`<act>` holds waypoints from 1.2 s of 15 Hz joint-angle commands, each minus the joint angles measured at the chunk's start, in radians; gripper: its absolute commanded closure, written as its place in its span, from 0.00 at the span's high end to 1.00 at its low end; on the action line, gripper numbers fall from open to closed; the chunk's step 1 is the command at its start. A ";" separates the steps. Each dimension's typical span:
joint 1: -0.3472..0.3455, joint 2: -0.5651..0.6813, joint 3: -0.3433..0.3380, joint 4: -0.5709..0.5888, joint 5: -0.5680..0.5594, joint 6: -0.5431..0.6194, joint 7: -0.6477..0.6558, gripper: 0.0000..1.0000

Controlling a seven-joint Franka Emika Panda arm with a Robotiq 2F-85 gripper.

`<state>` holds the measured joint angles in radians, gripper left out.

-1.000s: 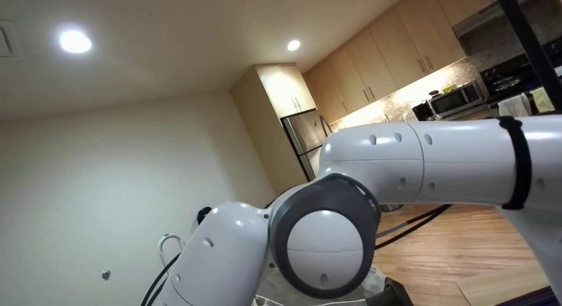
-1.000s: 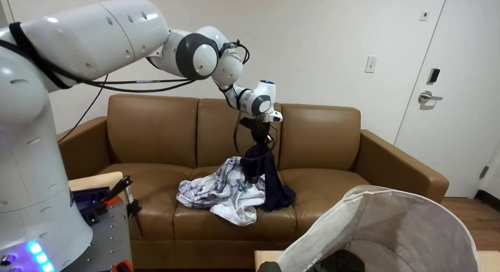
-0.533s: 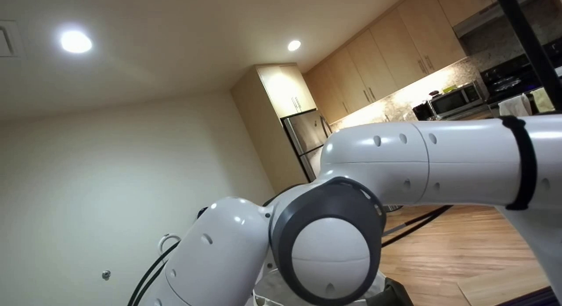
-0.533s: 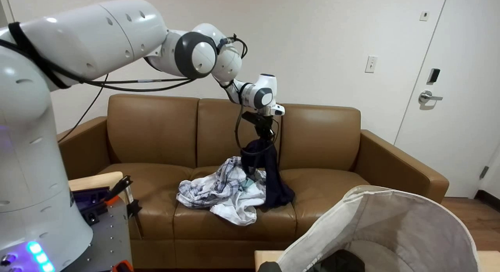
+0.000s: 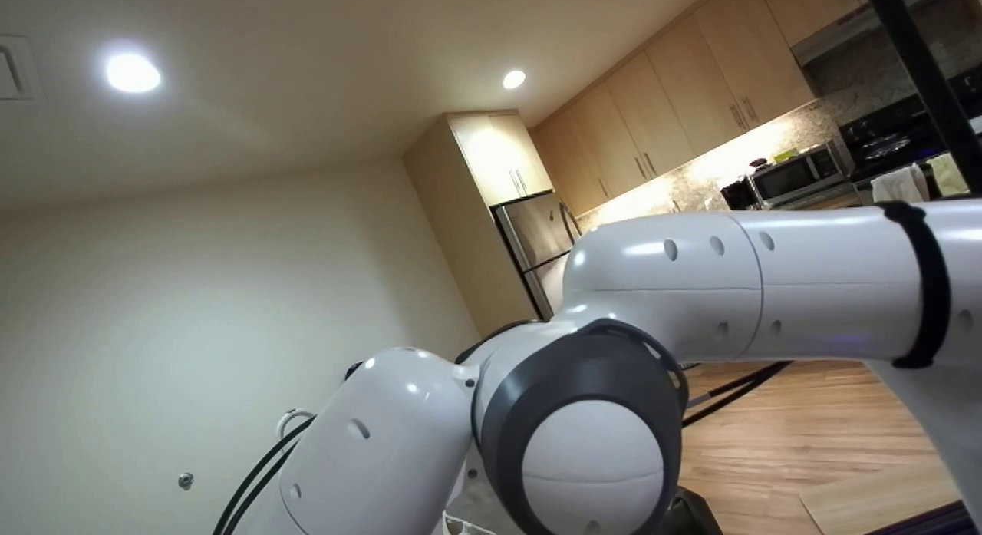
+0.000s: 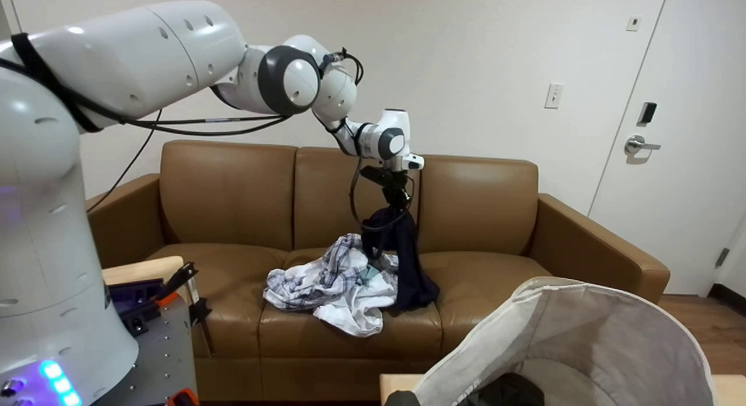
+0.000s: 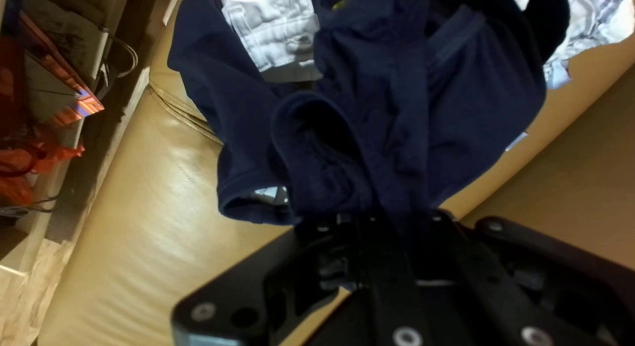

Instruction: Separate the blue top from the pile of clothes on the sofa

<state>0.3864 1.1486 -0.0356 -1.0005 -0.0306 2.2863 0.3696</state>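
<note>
Navy top (image 6: 405, 257): hanging bunched over the middle seat of the brown leather sofa (image 6: 227, 190); lower end reaches the cushion.
Jaws: pinching a gathered fold of the top, cloth running in between them in the wrist view.
Clothes pile (image 6: 326, 289): plaid garment (image 6: 338, 266) and white garment (image 6: 355, 310), crumpled together on the seat.
Top vs. pile: overlapping as seen in an exterior view; whether touching, cannot tell.
Hamper (image 6: 618, 318): beige fabric, nearer the camera than the sofa; dark item (image 6: 507, 391) inside.
</note>
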 commanded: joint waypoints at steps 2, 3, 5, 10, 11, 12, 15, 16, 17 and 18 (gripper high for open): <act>0.015 0.019 -0.023 0.051 -0.026 -0.036 0.068 0.36; 0.016 0.021 -0.024 0.053 -0.025 -0.027 0.073 0.41; 0.022 0.018 -0.037 0.048 -0.011 -0.016 0.079 0.54; -0.008 0.012 0.024 0.053 0.043 -0.031 0.030 0.87; -0.021 0.009 0.051 0.052 0.062 -0.042 0.005 0.93; -0.030 0.008 0.071 0.051 0.075 -0.046 -0.015 0.99; -0.064 -0.025 0.142 -0.075 0.103 0.017 -0.096 1.00; -0.059 -0.047 0.157 -0.118 0.104 0.014 -0.100 1.00; -0.061 -0.072 0.179 -0.188 0.109 0.029 -0.112 1.00; -0.065 -0.086 0.196 -0.236 0.111 0.034 -0.116 1.00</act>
<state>0.3422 1.1451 0.1028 -1.0569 0.0446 2.2838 0.3108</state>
